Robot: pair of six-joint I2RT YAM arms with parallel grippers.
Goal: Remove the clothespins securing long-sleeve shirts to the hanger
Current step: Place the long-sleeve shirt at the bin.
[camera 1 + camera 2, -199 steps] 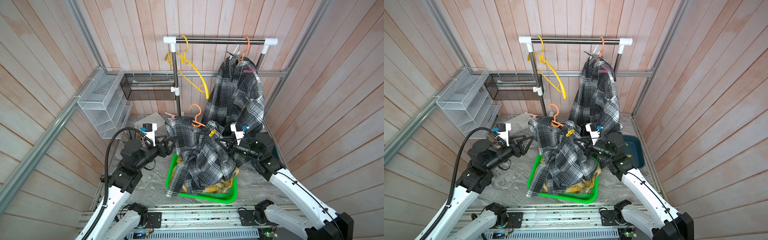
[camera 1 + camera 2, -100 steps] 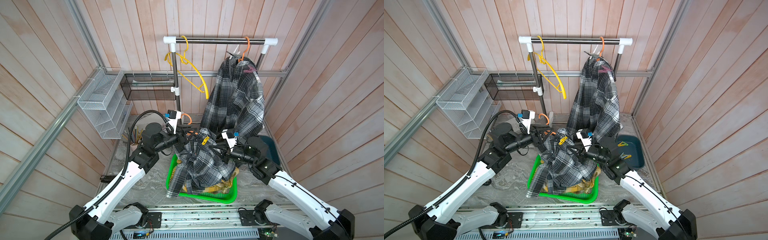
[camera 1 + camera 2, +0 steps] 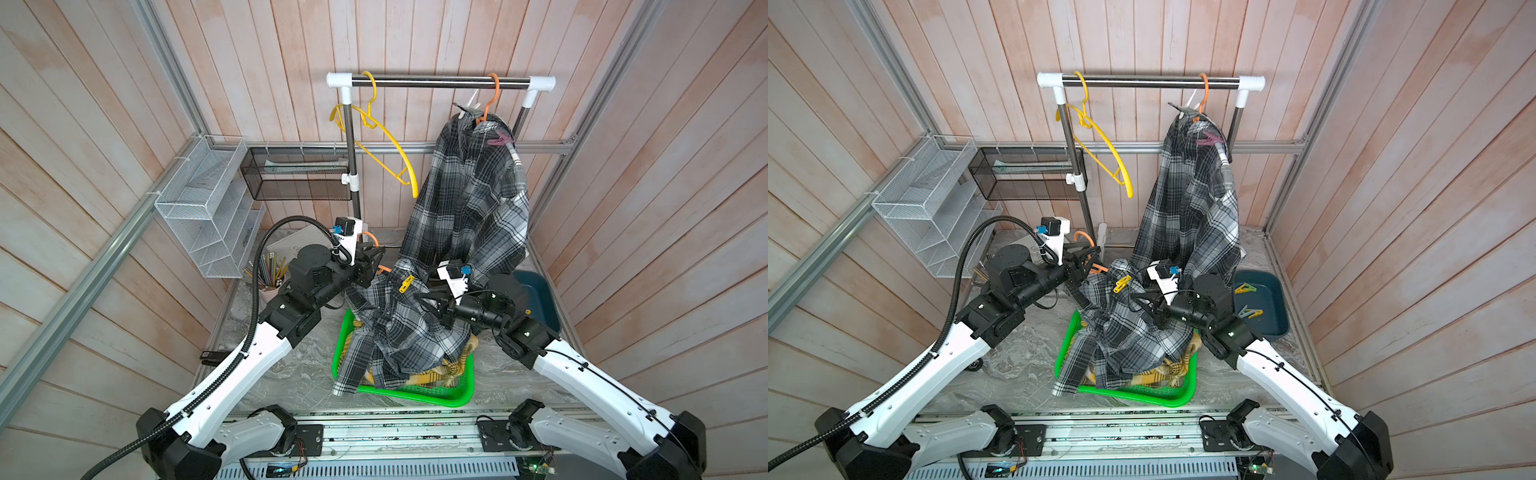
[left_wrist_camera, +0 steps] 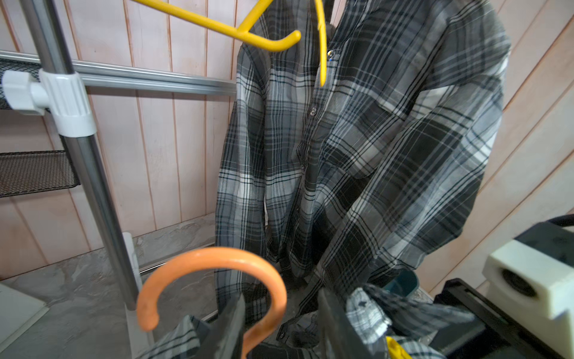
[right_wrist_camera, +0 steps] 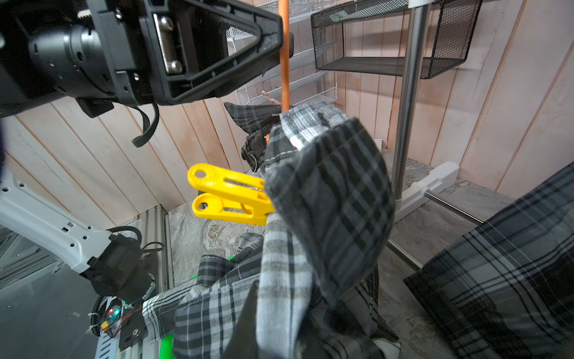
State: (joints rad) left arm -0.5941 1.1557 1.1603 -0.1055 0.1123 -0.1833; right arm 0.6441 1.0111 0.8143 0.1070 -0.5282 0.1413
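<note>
A grey checked shirt (image 3: 399,328) on an orange hanger (image 4: 217,258) slumps over the green basket (image 3: 415,395). A yellow clothespin (image 5: 228,194) (image 3: 406,284) is clipped on its shoulder. My left gripper (image 4: 281,293) (image 3: 376,259) is open, with its jaws on either side of the hanger's hook neck; one finger touches the neck. My right gripper (image 5: 279,298) (image 3: 428,301) is shut on a fold of this shirt just below the pin. A second grey checked shirt (image 3: 469,199) hangs from the rail (image 3: 436,81) with a mauve clothespin (image 3: 500,139) on its shoulder. A yellow plaid shirt (image 3: 440,372) lies in the basket.
An empty yellow hanger (image 3: 386,137) hangs on the rail at the left. A blue tray (image 3: 1277,307) at the right holds loose clothespins (image 3: 1245,287). A white wire shelf (image 3: 199,208), a black mesh shelf (image 3: 299,178) and a pencil cup (image 3: 268,274) stand at the left.
My left arm has swung from the left side to the orange hanger's hook, and its jaws have narrowed around it. The shirt has sagged lower. My right gripper keeps its hold.
</note>
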